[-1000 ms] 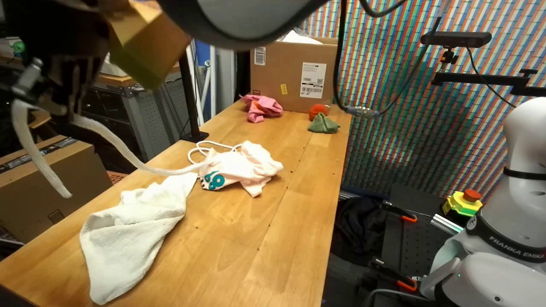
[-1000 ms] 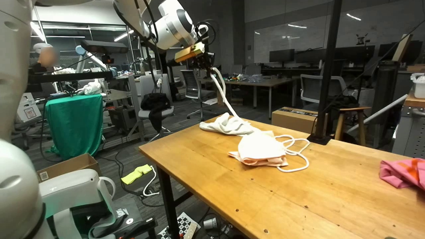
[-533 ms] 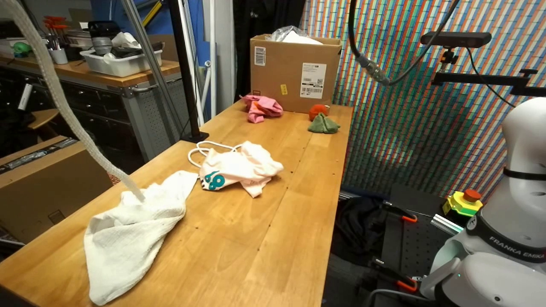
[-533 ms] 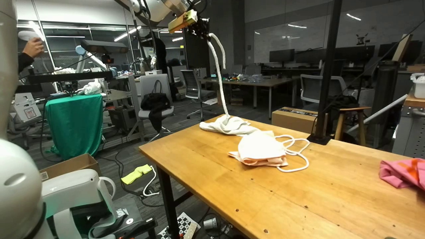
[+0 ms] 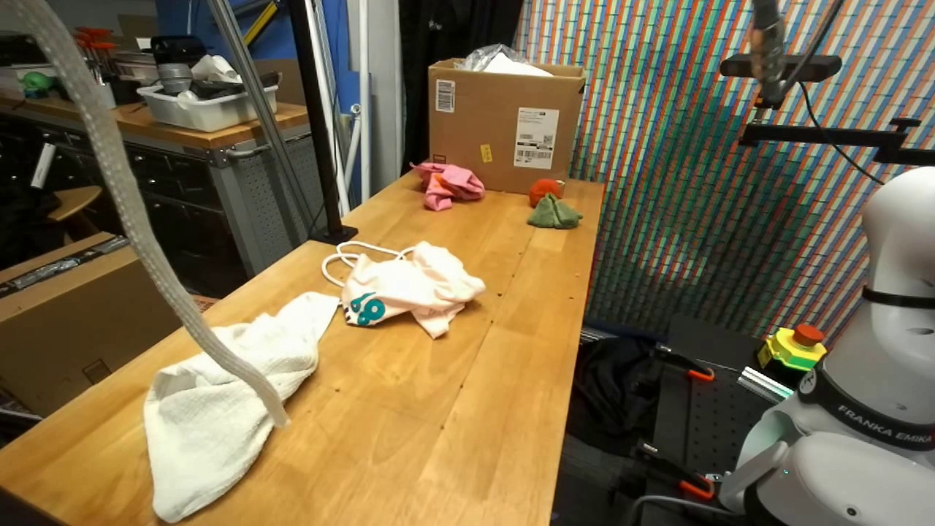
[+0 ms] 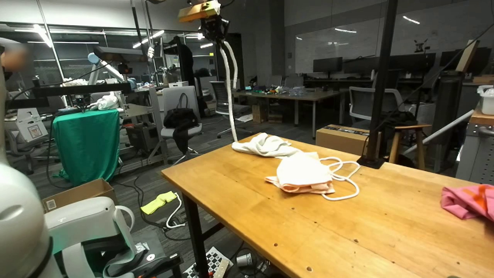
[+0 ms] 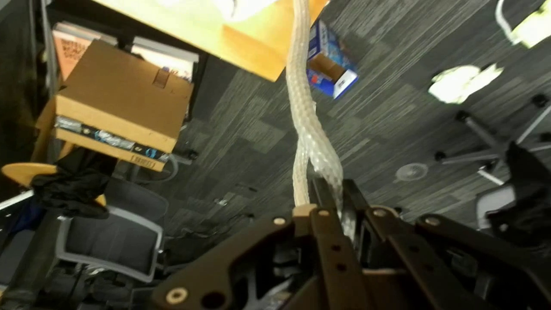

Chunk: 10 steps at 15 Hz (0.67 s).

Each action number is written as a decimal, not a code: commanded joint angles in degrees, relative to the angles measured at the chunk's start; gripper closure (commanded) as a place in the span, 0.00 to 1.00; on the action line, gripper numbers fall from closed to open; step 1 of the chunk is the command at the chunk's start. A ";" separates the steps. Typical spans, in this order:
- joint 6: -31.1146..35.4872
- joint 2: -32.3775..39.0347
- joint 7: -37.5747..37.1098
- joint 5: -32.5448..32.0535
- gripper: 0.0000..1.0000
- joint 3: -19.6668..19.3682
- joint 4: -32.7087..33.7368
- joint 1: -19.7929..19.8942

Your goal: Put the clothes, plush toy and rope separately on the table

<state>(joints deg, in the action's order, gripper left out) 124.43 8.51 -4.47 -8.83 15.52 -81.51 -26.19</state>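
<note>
Wooden table (image 6: 347, 231) sits lower than my pincer (image 7: 336, 187), with white cloth (image 6: 262, 146) and pink cloth (image 6: 467, 201) on it. I squeeze a white rope (image 7: 298, 77), its two ends dangling below.

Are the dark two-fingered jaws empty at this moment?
No: in the wrist view, a thick white braided rope runs in between the jaws, which are closed on it.
</note>
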 commanded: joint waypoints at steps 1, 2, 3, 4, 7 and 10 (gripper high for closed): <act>-7.37 -5.28 10.18 10.47 0.91 0.63 -4.25 2.09; -9.12 -6.03 11.73 11.99 0.91 0.14 -5.08 2.20; -10.62 -6.53 13.27 13.38 0.91 -0.19 -6.12 2.43; -12.16 -6.81 14.48 14.62 0.91 -0.51 -6.95 2.77; -14.87 -6.73 17.35 17.60 0.91 0.34 -10.14 5.56; -17.87 -6.16 20.95 22.53 0.91 -0.05 -14.22 7.75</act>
<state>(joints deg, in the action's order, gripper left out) 108.77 3.25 12.33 8.79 15.25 -91.63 -20.98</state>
